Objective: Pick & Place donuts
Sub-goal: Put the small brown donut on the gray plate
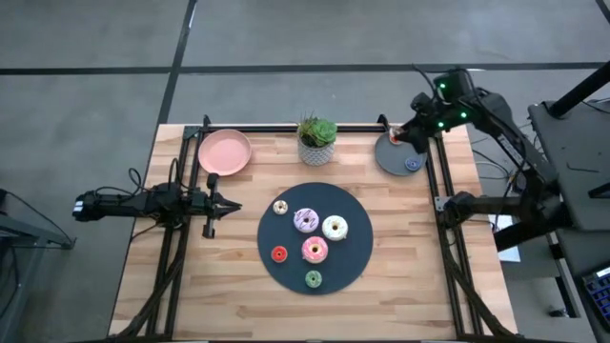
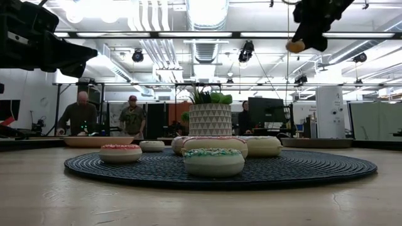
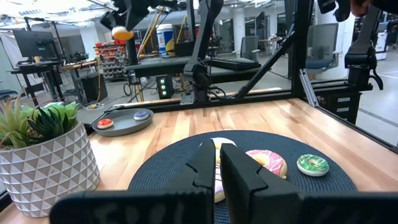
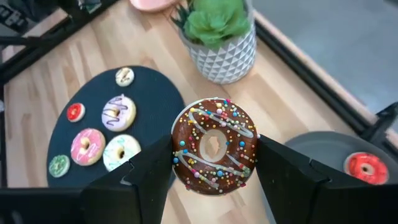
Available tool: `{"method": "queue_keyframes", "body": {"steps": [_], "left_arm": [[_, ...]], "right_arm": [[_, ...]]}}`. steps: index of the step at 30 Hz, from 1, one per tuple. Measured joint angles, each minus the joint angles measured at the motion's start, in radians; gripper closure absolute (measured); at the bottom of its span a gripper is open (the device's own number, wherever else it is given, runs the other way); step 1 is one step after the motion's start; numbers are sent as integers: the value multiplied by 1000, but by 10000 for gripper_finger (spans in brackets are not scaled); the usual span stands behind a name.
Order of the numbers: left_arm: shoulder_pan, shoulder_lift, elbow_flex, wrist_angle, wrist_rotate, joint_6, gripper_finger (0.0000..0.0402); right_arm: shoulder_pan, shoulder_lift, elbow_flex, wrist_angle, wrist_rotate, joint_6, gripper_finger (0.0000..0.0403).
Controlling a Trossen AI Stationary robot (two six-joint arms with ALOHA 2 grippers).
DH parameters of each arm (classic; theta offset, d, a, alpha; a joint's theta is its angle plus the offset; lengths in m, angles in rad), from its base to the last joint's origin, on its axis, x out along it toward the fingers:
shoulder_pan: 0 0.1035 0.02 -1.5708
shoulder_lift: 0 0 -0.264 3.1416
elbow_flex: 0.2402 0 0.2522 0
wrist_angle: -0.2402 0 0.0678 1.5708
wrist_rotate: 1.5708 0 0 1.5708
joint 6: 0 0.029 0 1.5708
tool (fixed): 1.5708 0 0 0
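A brown sprinkled donut (image 4: 214,146) sits in my right gripper (image 1: 417,133), high over the grey plate (image 1: 391,157) at the table's far right. A red donut (image 4: 365,168) and a blue donut (image 1: 412,163) lie on that plate. On the dark round disc (image 1: 357,257) rest cream (image 1: 280,207), purple-white (image 1: 306,220), white (image 1: 335,228), pink (image 1: 315,250), red (image 1: 279,253) and green (image 1: 314,278) donuts. My left gripper (image 1: 227,204) waits shut, left of the disc. My right gripper pinches the brown donut between its two fingers (image 4: 149,168), which press on opposite sides of its outer rim (image 4: 177,149). The fingers point downward from above. The donut is lifted clear, well above the table (image 2: 295,45), its frosted face turned toward the wrist camera.
A potted plant (image 1: 317,140) stands at the far edge between the pink plate (image 1: 225,151) and the grey plate. Black frame rails (image 1: 443,191) run along both sides of the table. People stand in the room beyond (image 2: 81,113). Bare wood lies near the front edge (image 1: 286,319).
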Motion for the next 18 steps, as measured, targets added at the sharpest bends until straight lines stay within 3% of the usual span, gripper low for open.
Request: {"method": "queue_keyframes", "body": {"steps": [4, 18], "left_arm": [[0, 0, 0, 0, 0, 0, 402], [0, 0, 0, 0, 0, 0, 402]], "right_arm": [[24, 58, 12, 10, 21, 7, 193], [105, 197, 83, 7, 272, 179, 193]]}}
